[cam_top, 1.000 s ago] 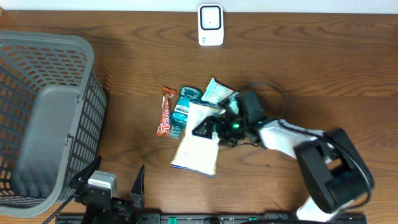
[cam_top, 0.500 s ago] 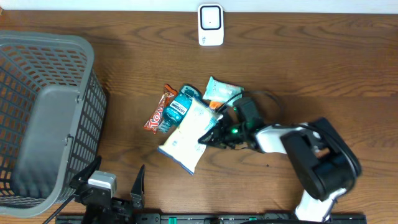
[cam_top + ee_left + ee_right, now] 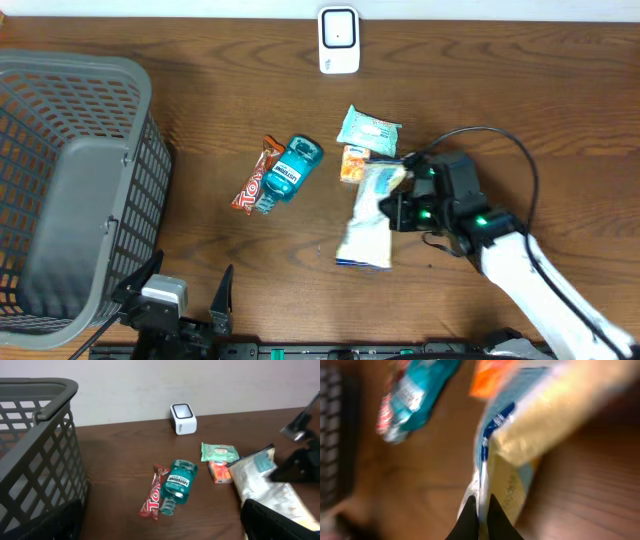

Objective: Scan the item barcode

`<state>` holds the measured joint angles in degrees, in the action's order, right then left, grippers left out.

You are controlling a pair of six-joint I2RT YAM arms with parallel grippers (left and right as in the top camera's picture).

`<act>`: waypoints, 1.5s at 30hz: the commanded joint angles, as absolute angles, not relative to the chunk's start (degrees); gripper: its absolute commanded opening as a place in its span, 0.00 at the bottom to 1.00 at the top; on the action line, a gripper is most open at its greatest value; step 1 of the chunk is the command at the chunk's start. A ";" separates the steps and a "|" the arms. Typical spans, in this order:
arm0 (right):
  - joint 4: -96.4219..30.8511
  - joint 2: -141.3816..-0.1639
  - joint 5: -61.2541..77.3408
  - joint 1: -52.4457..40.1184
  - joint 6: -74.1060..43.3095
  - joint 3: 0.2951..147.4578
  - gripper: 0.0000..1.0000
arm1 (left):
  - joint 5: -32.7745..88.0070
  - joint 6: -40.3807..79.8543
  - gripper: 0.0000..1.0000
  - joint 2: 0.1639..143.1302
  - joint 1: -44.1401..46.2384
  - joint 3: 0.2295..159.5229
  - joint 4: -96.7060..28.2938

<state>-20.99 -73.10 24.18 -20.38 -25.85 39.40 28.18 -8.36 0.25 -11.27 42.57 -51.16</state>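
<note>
Brown wooden table (image 3: 520, 100), white scanner (image 3: 339, 40), pale wall (image 3: 125, 385)

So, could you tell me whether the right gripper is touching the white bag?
Touching. The right wrist view shows the right gripper, jaws closed, pinching the thin edge of the white bag with no gap between them.

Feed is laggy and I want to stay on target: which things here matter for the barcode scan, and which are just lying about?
In the job:
white and blue bag, pinched in the right tool
scanner at the table's far edge

Lying about:
teal bottle
candy bar
teal packet
orange packet
grey basket
</note>
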 commanded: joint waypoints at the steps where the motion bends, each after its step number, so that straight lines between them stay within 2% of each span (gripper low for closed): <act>1: -25.02 -66.70 9.04 -17.91 -24.16 39.75 0.01 | 28.51 -8.25 1.00 0.16 -11.51 42.54 -51.00; 2: -25.85 -65.98 8.58 -17.02 -24.16 39.75 0.01 | 28.51 -8.25 1.00 0.16 -11.51 42.54 -51.00; 3: -26.52 -65.82 8.51 -16.12 -24.16 39.75 0.06 | 28.51 -8.27 1.00 0.16 -11.51 42.54 -51.00; 4: -27.00 -65.89 9.02 -15.40 -24.18 39.75 0.17 | 28.51 -8.25 1.00 0.16 -11.51 42.54 -51.03; 6: -28.29 -66.41 10.96 -14.33 -24.18 39.72 0.55 | 28.51 -8.25 1.00 0.16 -11.51 42.54 -51.03; 7: -29.63 -66.78 11.29 -13.91 -25.17 39.72 0.96 | 28.51 -8.25 1.00 0.16 -11.51 42.54 -51.03; 8: -30.02 -66.94 11.29 -13.91 -25.85 39.72 0.99 | 28.51 -8.27 1.00 0.16 -11.51 42.54 -51.00; 17: -33.71 -70.04 11.07 -13.98 -35.00 36.69 0.99 | 28.51 -8.27 1.00 0.16 -11.51 42.54 -51.00; 29: -20.21 -91.11 10.57 -14.02 -39.27 33.54 0.99 | 28.51 -8.25 1.00 0.16 -11.51 42.54 -51.03; 30: -18.96 -92.66 10.79 -14.02 -38.65 33.54 0.97 | 28.51 -8.25 1.00 0.16 -11.51 42.54 -51.00; 31: -17.06 -95.22 11.75 -14.02 -36.97 33.54 0.80 | 28.51 -8.25 1.00 0.16 -11.51 42.54 -51.03; 33: -15.29 -98.30 14.87 -14.02 -34.28 33.56 0.37 | 28.51 -8.25 1.00 0.16 -11.51 42.54 -51.03; 34: -14.59 -99.53 16.60 -14.09 -32.86 33.56 0.22 | 28.51 -8.25 1.00 0.16 -11.51 42.54 -51.00; 35: -14.06 -100.82 18.55 -14.15 -30.83 33.56 0.11 | 28.51 -8.25 1.00 0.16 -11.51 42.54 -51.00; 37: -14.57 -101.97 19.22 -14.24 -28.62 33.56 0.01 | 28.51 -8.27 1.00 0.16 -11.51 42.54 -51.03; 41: -16.03 -100.79 20.71 -13.69 -27.20 33.76 0.01 | 28.51 -8.25 1.00 0.16 -11.51 42.54 -51.03; 45: -16.05 -92.20 34.87 -10.76 -23.24 35.59 0.01 | 28.51 -8.25 1.00 0.16 -11.51 42.54 -51.03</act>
<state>-12.78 -94.30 26.65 -12.23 -28.73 39.11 28.16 -8.36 0.25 -11.27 42.57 -51.11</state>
